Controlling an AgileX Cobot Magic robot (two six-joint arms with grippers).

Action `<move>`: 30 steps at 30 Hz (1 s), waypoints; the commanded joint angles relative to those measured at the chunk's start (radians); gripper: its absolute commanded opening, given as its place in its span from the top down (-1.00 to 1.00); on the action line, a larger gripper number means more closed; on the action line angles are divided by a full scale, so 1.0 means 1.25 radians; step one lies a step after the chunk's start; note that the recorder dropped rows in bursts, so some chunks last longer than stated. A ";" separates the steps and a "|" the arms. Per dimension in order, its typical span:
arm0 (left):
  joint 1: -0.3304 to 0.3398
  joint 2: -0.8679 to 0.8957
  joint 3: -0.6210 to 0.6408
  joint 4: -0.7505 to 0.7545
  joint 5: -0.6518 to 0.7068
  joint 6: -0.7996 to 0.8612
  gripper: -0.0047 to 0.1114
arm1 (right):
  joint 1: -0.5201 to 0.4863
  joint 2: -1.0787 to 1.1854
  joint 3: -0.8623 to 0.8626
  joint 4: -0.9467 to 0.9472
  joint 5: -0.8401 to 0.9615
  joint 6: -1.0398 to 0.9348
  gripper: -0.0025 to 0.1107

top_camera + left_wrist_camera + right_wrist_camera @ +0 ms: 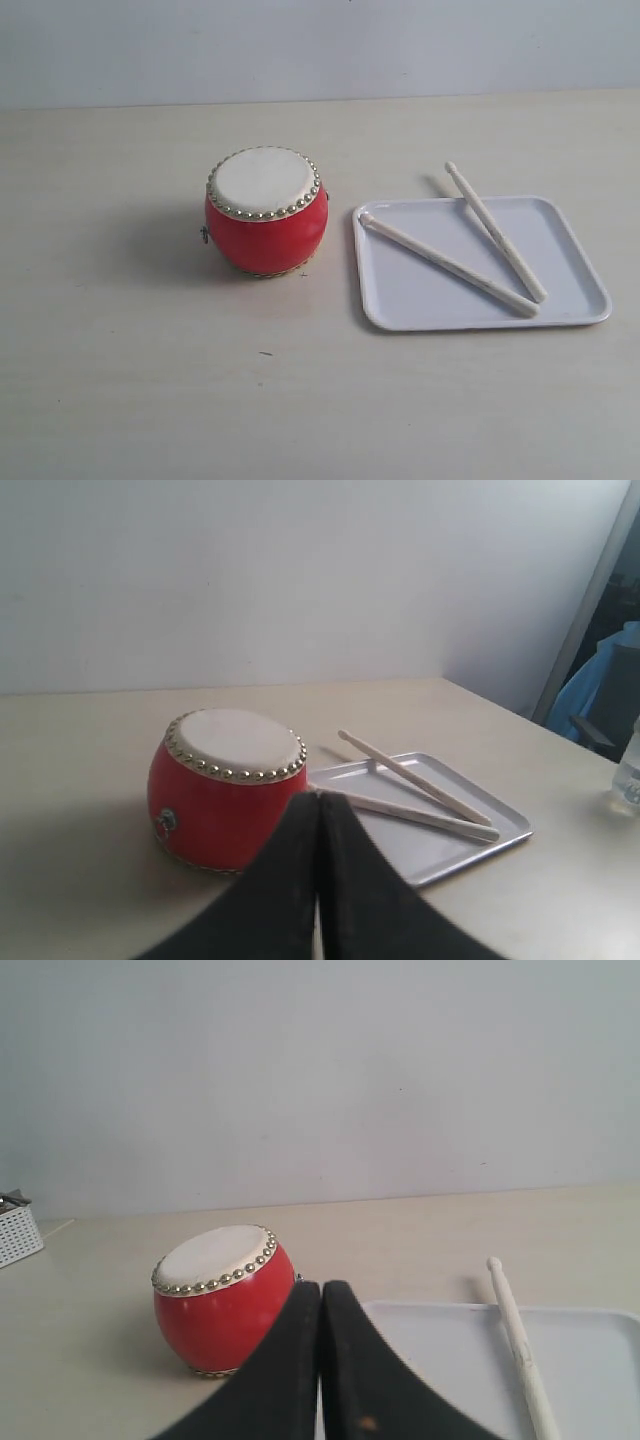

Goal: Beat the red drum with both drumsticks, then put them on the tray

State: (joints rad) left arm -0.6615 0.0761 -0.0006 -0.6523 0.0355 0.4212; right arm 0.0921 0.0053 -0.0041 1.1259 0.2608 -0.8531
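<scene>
- The drumsticks rest on the tray, beside the red drum.
- Beating is probably finished, but this cannot be verified.
- The left gripper and right gripper have jaws clenched and empty.

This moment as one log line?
drumsticks: on tray | red drum: beside tray | left fingers: shut, empty | right fingers: shut, empty

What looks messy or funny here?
Nothing is spilled or broken. One drumstick pokes its tip out over the far rim of the tray and lies slanted to the other drumstick, making a V. The red drum stands upright.
</scene>
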 commanded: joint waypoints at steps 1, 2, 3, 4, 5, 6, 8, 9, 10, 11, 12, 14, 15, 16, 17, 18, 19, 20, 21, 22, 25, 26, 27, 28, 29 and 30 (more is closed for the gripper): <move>0.002 -0.003 0.000 0.298 0.007 -0.326 0.92 | 0.003 -0.004 0.003 -0.002 0.003 -0.008 0.96; 0.002 -0.003 0.000 0.297 0.007 -0.327 0.92 | 0.003 -0.004 0.003 -0.002 0.003 -0.008 0.96; 0.002 -0.003 0.000 0.291 0.007 -0.311 0.92 | 0.003 -0.004 0.003 -0.002 0.003 -0.008 0.96; 0.002 -0.003 0.000 0.291 0.007 -0.302 0.92 | 0.003 -0.004 0.003 -0.002 0.003 -0.008 0.96; 0.002 -0.003 0.000 0.291 0.007 -0.298 0.92 | 0.003 -0.004 0.003 -0.002 0.003 -0.008 0.96; 0.002 -0.003 0.000 0.291 0.007 -0.298 0.92 | 0.003 -0.004 0.003 -0.002 0.003 -0.008 0.96; 0.002 -0.003 0.000 0.291 0.007 -0.298 0.92 | 0.003 -0.004 0.003 -0.002 0.003 -0.008 0.96; 0.002 -0.003 0.000 0.291 0.007 -0.298 0.92 | 0.003 -0.004 0.003 -0.002 0.003 -0.008 0.96; 0.002 -0.003 0.000 0.291 0.007 -0.298 0.92 | 0.003 -0.004 0.003 -0.002 0.003 -0.008 0.96; 0.002 -0.003 0.000 0.291 0.007 -0.298 0.92 | 0.003 -0.004 0.003 -0.002 0.003 -0.008 0.96; 0.002 -0.003 0.000 0.291 0.007 -0.298 0.92 | 0.003 -0.004 0.003 -0.002 0.003 -0.008 0.96; 0.002 -0.003 0.000 0.284 0.008 -0.298 0.92 | 0.003 -0.004 0.003 -0.002 0.003 -0.008 0.96; 0.002 -0.003 0.000 0.262 0.011 -0.288 0.92 | 0.003 -0.004 0.003 -0.002 0.003 -0.008 0.96; 0.002 -0.003 0.000 0.217 0.014 -0.236 0.92 | 0.003 -0.004 0.003 -0.002 0.003 -0.008 0.96; 0.002 -0.003 0.000 0.120 0.018 -0.130 0.92 | 0.003 -0.004 0.003 -0.002 0.003 -0.008 0.96; 0.002 -0.003 0.000 -0.016 0.024 0.021 0.92 | 0.003 -0.004 0.003 -0.002 0.003 -0.008 0.96; 0.002 -0.003 0.000 -0.182 0.026 0.201 0.92 | 0.003 -0.004 0.003 -0.002 0.003 -0.008 0.96; 0.002 -0.003 0.000 -0.368 0.028 0.361 0.92 | 0.003 -0.004 0.003 -0.002 0.003 -0.008 0.96; 0.002 -0.003 0.000 -0.547 0.034 0.559 0.92 | 0.003 -0.004 0.003 -0.002 0.003 -0.008 0.96; 0.002 -0.003 0.000 -0.690 0.036 0.722 0.92 | 0.003 -0.004 0.003 -0.002 0.003 -0.008 0.96; 0.002 -0.003 0.000 -0.874 0.044 0.923 0.92 | 0.003 -0.004 0.003 -0.002 0.003 -0.008 0.96; 0.002 -0.003 0.000 -0.874 0.044 0.923 0.92 | 0.003 -0.004 0.003 -0.002 0.003 -0.008 0.96; 0.002 -0.003 0.000 -0.874 0.044 0.920 0.92 | 0.003 -0.004 0.003 -0.002 0.003 -0.008 0.96; 0.002 -0.003 0.000 -0.874 0.044 0.913 0.92 | 0.003 -0.004 0.003 -0.002 0.003 -0.008 0.96; 0.002 -0.003 0.000 -0.861 0.044 0.898 0.92 | 0.003 -0.004 0.003 -0.002 0.003 -0.008 0.96; 0.002 -0.003 0.000 -0.836 0.044 0.862 0.92 | 0.003 -0.004 0.003 -0.002 0.003 -0.008 0.96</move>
State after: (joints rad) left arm -0.6615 0.0761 -0.0006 -1.6906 0.1012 1.5149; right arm 0.0921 0.0053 -0.0041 1.1259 0.2608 -0.8531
